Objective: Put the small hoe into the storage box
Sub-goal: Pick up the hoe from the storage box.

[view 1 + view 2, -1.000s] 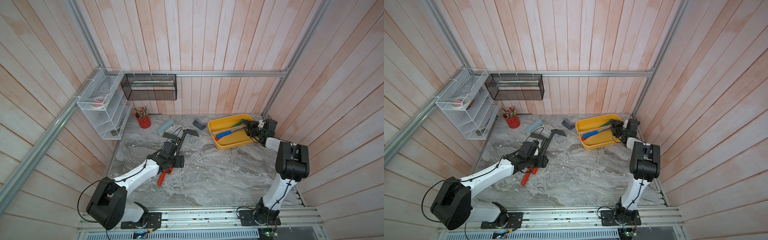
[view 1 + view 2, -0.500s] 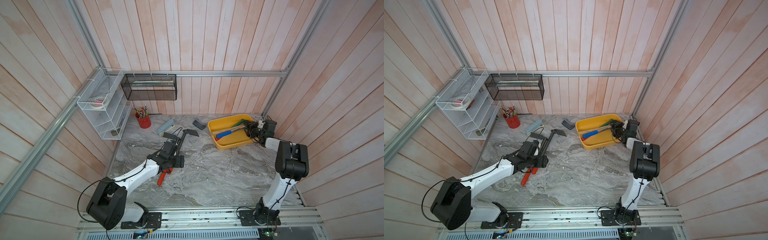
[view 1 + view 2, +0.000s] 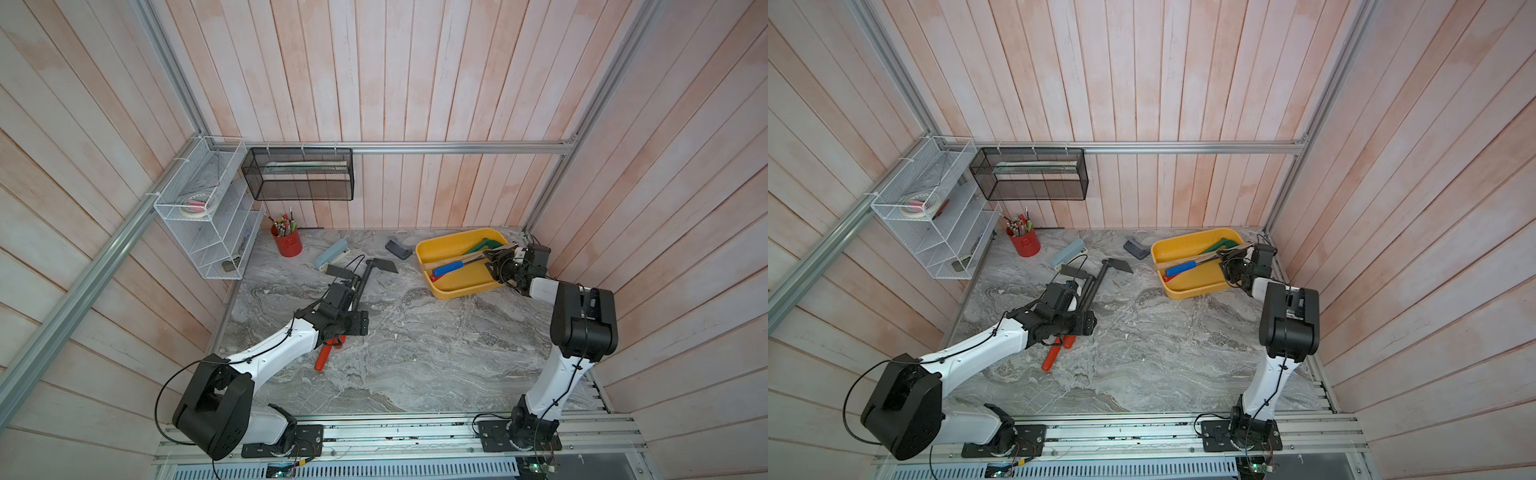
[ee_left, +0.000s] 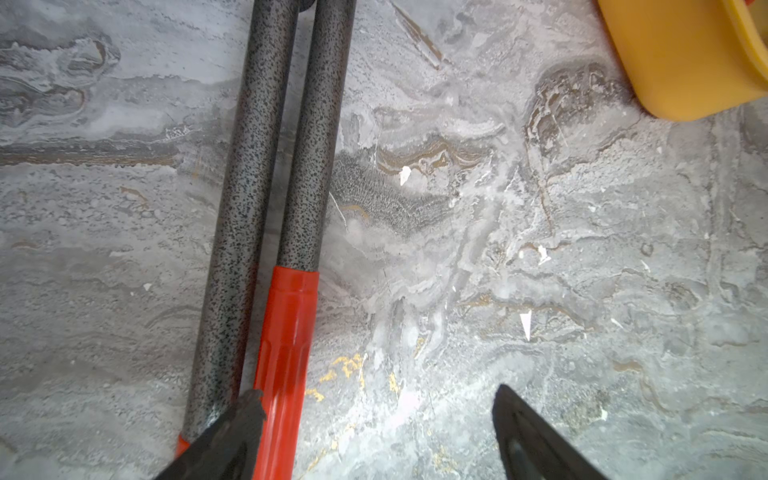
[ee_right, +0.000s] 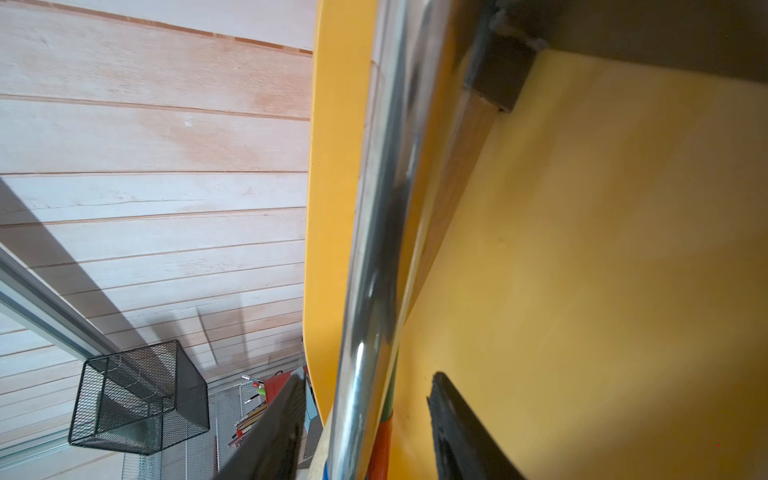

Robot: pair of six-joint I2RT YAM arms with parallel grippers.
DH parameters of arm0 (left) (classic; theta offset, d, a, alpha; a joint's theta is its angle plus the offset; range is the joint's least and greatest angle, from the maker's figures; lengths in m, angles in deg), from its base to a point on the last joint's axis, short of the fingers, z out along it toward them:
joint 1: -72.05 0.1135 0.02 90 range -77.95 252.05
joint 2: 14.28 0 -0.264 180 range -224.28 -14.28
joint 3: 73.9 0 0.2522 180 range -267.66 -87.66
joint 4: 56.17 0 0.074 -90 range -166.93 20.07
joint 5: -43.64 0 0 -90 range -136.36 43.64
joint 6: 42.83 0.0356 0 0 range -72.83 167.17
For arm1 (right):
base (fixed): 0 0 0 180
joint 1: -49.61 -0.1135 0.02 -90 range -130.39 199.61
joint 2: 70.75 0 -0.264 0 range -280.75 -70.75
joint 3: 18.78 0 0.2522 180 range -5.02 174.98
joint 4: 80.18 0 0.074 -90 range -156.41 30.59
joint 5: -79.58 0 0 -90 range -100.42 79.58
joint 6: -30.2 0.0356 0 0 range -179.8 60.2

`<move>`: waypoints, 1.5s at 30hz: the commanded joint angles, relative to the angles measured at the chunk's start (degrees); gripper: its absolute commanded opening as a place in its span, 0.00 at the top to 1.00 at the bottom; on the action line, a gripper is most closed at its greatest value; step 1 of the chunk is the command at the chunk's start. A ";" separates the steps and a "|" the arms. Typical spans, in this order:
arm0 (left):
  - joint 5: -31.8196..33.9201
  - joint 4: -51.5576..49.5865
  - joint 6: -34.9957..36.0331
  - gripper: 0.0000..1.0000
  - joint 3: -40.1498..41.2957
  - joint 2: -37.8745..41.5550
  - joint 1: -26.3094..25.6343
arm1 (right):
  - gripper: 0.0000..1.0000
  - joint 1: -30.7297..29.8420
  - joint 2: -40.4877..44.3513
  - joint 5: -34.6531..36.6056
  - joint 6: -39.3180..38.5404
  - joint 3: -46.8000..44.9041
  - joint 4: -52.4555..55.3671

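Meanwhile, at the far left of your cell, a white wire rack (image 3: 208,232) and a black mesh basket (image 3: 299,174) hang on the plank wall above a red pencil cup (image 3: 287,245). Your left gripper (image 4: 374,415) hovers low over the marble table (image 3: 415,353), jaws spread wide and grasping nothing, with one finger (image 4: 237,432) above two shafts lying side by side. The small hoe (image 3: 380,265), red-gripped, lies on the marble outside the storage box (image 3: 461,291), its black blade at the end nearer the box. A second long tool (image 3: 334,270) lies just beside it. Your right gripper (image 5: 368,374) sits at the box's right end, jaws parted astride a chrome shaft (image 5: 374,208), with a gap on either side.
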 commanded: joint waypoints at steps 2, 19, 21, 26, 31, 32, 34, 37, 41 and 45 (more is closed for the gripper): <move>0.65 -0.05 0.57 0.12 0.03 -0.05 0.31 | 0.49 -0.01 -2.16 1.43 0.04 2.13 -1.02; 0.72 -0.44 0.86 0.12 -0.06 -0.89 0.40 | 0.49 -0.17 -6.69 1.99 2.20 4.12 -7.28; 0.84 -0.59 0.90 0.12 -0.06 -0.80 0.40 | 0.49 -0.18 -6.77 2.41 2.31 4.07 -8.22; 0.91 -0.75 0.93 0.12 -0.07 -0.84 0.40 | 0.49 -0.25 -8.07 1.63 3.47 4.60 -10.33; 0.91 -0.93 0.85 0.12 -0.06 -0.85 0.42 | 0.49 -0.40 -8.78 1.77 3.70 4.54 -12.26; 0.86 -0.93 0.81 0.12 -0.14 -0.83 0.40 | 0.49 -0.40 -9.03 1.64 3.78 4.67 -12.42; 0.90 -1.02 0.91 0.12 -0.24 -0.93 0.44 | 0.49 -0.33 -9.54 1.62 4.09 4.78 -13.09; 0.92 -1.10 1.01 0.12 -0.23 -1.00 0.41 | 0.50 -0.49 -10.43 1.27 4.82 4.67 -15.16; 0.91 -1.15 0.95 0.12 -0.24 -1.02 0.40 | 0.51 -0.55 -11.64 1.02 5.64 4.63 -17.99; 0.82 -1.20 0.83 0.12 -0.24 -0.95 0.41 | 0.51 -0.61 -12.70 0.75 7.12 4.27 -22.19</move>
